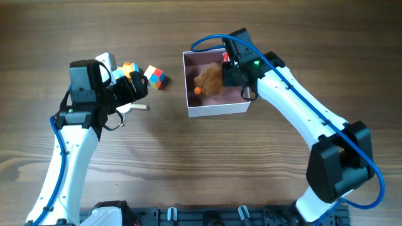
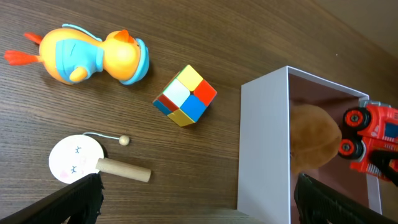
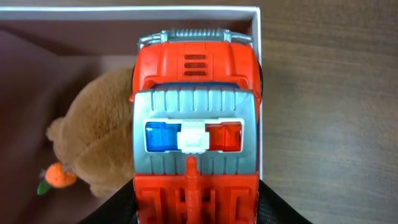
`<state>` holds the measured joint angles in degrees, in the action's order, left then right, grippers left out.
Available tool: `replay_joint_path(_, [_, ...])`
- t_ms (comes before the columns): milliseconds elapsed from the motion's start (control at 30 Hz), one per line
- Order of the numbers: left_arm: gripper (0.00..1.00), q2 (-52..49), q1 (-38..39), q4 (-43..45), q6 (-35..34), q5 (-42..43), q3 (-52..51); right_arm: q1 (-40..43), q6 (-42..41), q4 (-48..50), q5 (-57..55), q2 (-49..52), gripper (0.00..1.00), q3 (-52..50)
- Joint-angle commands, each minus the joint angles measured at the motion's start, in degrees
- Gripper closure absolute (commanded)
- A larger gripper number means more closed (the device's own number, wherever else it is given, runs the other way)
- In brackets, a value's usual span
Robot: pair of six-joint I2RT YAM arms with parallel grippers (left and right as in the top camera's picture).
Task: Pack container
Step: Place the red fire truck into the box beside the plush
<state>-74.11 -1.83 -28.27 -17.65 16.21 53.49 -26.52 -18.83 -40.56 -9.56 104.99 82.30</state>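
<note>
The container [image 1: 217, 108], a square, shallow box with white walls and a dusty pink inside, sits on the brown wooden table [image 1: 188, 163], at the middle and toward the far side. From overhead, a brown plush animal [image 1: 209, 80] lies inside it. The right gripper [image 1: 229, 66] hangs over the container's far right corner, clasping a red plastic toy fire engine [image 1: 225, 58]. Well to the left, the left gripper [image 1: 135, 85] hovers over loose toys: an orange and blue plastic duck [image 1: 129, 68] and a multicoloured puzzle cube [image 1: 155, 76].

In the left wrist view, the left gripper [image 2: 199, 208] is spread wide with nothing between its fingers [image 2: 81, 199]. Below it lie the duck [image 2: 93, 55], the cube [image 2: 185, 95] and a white round paddle drum with a wooden handle [image 2: 93, 163]. The container's white wall [image 2: 264, 143] stands to the right, with the plush [image 2: 314, 146] and the fire engine [image 2: 373, 137] beyond it.

In the right wrist view, the right gripper [image 3: 194, 208] is closed against both sides of the fire engine [image 3: 194, 124], held over the container's corner [image 3: 258, 74]. The plush [image 3: 99, 143] lies beside it, a small orange piece [image 3: 57, 175] at its edge.
</note>
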Motion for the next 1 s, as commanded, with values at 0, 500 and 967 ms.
replay_joint_path(0, [0.00,-0.3,0.3,0.1,1.1,0.2,1.2,0.3,-0.9,1.2,-1.6,3.3,0.72,0.5])
replay_joint_path(500, [0.00,-0.3,0.3,0.1,1.1,0.2,1.2,0.3,2.3,1.4,-1.3,-2.3,0.30,0.6])
replay_joint_path(967, [0.00,-0.3,0.3,0.1,1.1,0.2,1.2,7.6,-6.0,-8.9,6.4,-21.1,0.13,0.6])
